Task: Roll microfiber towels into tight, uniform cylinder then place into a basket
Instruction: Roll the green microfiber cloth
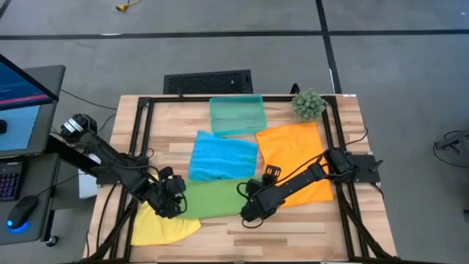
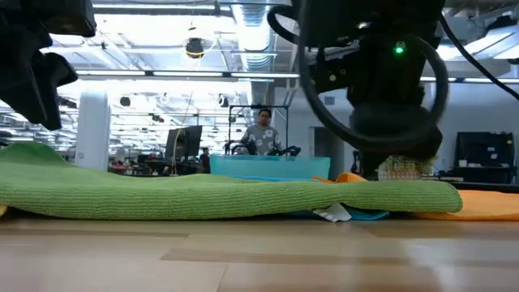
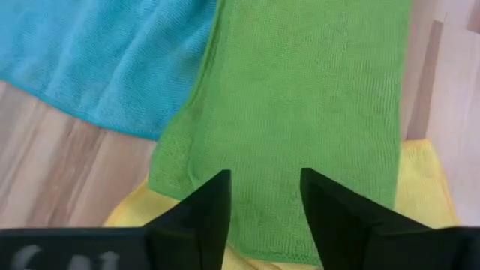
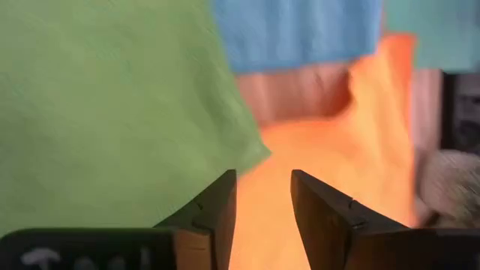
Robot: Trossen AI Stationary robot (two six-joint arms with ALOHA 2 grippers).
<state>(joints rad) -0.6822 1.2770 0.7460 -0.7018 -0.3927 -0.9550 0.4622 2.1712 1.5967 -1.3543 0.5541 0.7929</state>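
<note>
The green towel (image 1: 212, 198) lies as a long flat folded strip across the table's near middle. Its left end rests on the yellow towel (image 1: 163, 226), and its right corner (image 4: 240, 150) lies over the orange towel (image 1: 297, 158). My left gripper (image 1: 174, 202) hovers open over the strip's left end (image 3: 264, 180). My right gripper (image 1: 249, 209) stands open at the right end, with orange cloth showing between its fingers (image 4: 262, 180). The blue towel (image 1: 223, 158) lies spread behind the strip. The teal basket (image 1: 237, 115) stands at the far middle.
A spiky green plant ball (image 1: 308, 104) sits at the far right corner by the orange towel. A black frame (image 1: 146, 132) borders the wooden table. Bare wood (image 1: 293, 227) lies along the near edge. In the low view a person (image 2: 261, 130) stands in the room beyond.
</note>
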